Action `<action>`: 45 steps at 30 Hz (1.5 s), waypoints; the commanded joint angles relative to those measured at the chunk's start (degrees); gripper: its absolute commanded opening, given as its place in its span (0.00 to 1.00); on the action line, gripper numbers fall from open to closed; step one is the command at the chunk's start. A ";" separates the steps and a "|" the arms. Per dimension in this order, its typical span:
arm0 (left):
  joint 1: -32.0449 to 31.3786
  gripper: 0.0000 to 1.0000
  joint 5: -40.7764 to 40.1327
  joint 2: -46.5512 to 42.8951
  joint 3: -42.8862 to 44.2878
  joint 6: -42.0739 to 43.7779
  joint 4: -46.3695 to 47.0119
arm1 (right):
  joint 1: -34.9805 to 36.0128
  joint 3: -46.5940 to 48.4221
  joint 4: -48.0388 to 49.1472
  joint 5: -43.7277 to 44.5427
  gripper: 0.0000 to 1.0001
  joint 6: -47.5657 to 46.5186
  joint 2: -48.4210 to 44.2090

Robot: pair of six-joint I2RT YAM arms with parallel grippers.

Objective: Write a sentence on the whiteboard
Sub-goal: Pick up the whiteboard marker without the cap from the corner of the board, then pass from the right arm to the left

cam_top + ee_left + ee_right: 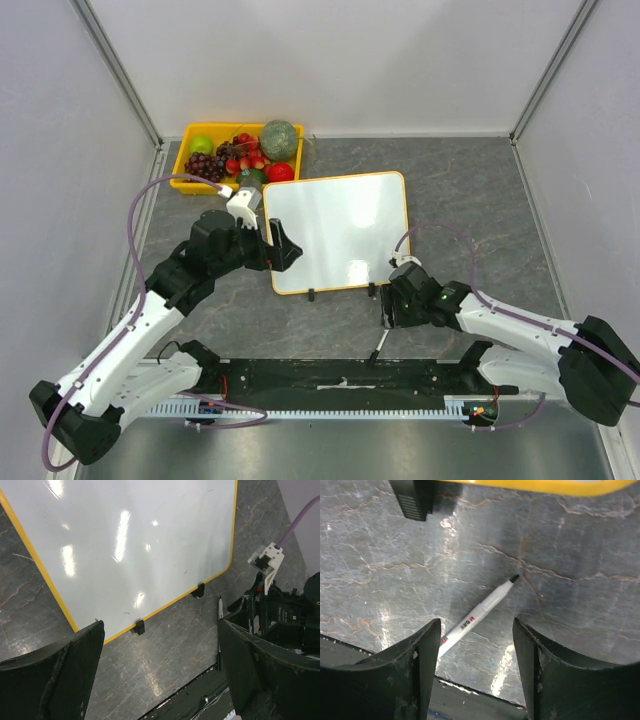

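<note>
The whiteboard (340, 230) lies flat mid-table, white with a thin orange-yellow frame and two black clips (140, 626) on its near edge. Its face (130, 545) shows only glare; the sentence is not in view. A white marker (480, 614) with a bare black tip lies on the table just in front of the board, also seen as the marker (378, 347) from above. My right gripper (476, 650) hovers over it, open, fingers either side of its front half, not gripping it. My left gripper (280, 245) is open at the board's left edge, holding nothing.
A yellow fruit tray (190, 185) with grapes, apples and a melon stands at the back left, close to the board's corner. The black base rail (340, 375) runs along the table's near edge, just in front of the marker. My right arm (285, 610) fills the right of the left wrist view.
</note>
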 commanded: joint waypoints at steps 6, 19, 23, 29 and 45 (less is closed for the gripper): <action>-3.01 1.00 -5.07 0.34 2.52 0.88 1.77 | 6.16 -1.12 1.93 5.52 0.38 6.08 7.30; -3.01 1.00 -5.43 -1.42 6.38 2.64 -1.57 | 12.58 7.65 -2.37 6.66 0.00 4.78 10.13; -2.92 1.00 -1.56 -1.86 7.88 3.78 -1.57 | 12.58 16.96 -3.78 5.86 0.00 1.25 7.57; -3.01 1.00 8.45 -0.90 9.02 3.78 1.76 | 12.23 27.78 -2.91 12.09 0.00 -2.62 8.53; -3.80 0.99 23.76 4.99 2.09 -2.46 17.94 | 1.33 30.17 24.60 1.04 0.00 7.22 7.92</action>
